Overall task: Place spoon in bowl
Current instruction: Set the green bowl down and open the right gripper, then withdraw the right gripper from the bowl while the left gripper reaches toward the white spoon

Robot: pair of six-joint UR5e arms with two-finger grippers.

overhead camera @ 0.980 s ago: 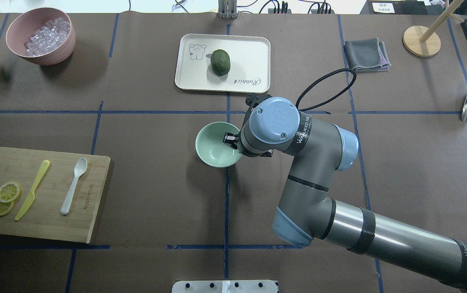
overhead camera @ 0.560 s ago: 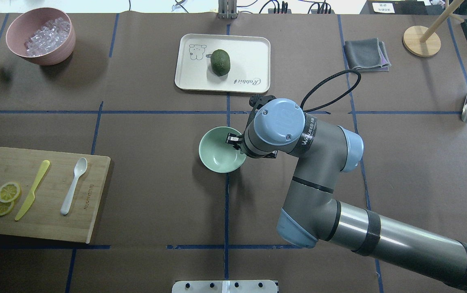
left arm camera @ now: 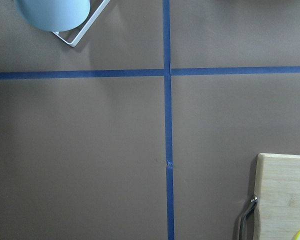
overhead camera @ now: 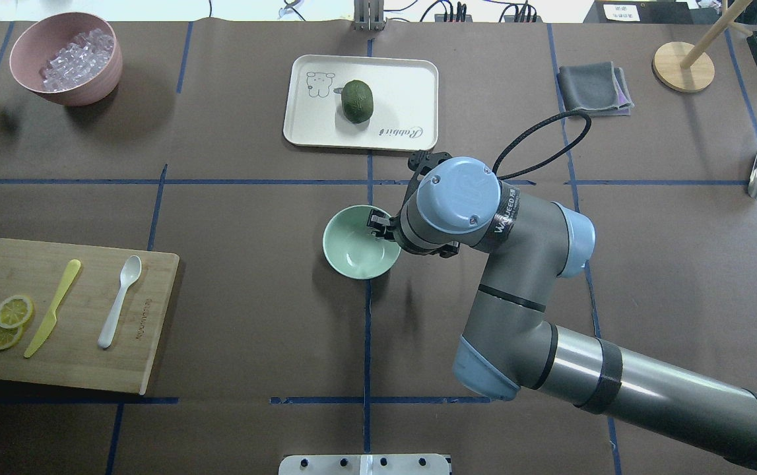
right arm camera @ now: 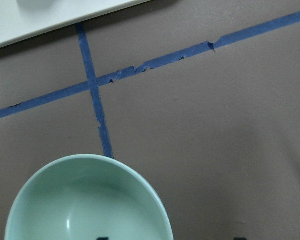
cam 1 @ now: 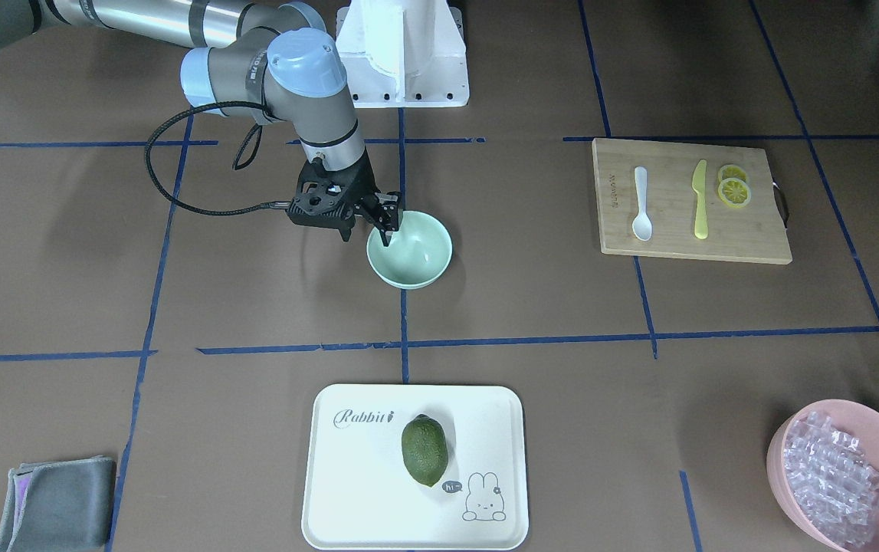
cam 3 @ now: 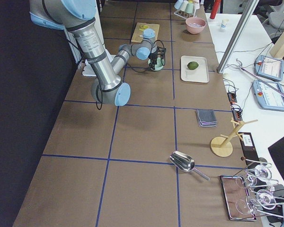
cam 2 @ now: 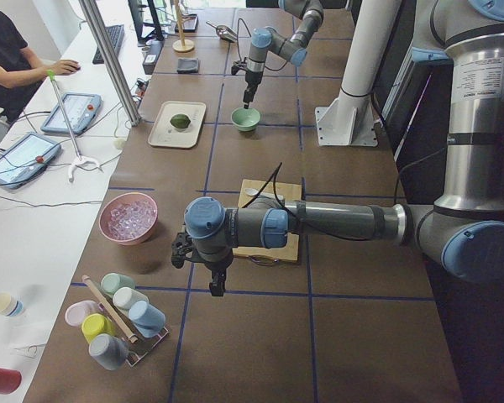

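right gripper (cam 1: 375, 234): I read jaws wide, straddling the small mint-green bowl's (overhead camera: 352, 254) rim mid-table | left gripper (cam 2: 216, 287): can't tell | white plastic spoon (overhead camera: 119, 300): on bamboo cutting board (overhead camera: 150, 330), toward the board's right side | brown paper tabletop (overhead camera: 253, 224), blue tape grid (overhead camera: 266, 181)

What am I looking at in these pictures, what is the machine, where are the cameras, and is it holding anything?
Two robot arms work at a paper-covered table, filmed from above, from across, from both ends and from each wrist. The right gripper is at the rim of the mint bowl, jaws apart, one inside and one outside, seemingly clamping nothing. The left gripper hangs near the cutting board; open or shut, I cannot tell. On the board lie the spoon, a yellow knife and lemon slices. Elsewhere: a tray with a green fruit, and a pink bowl of clear cubes.
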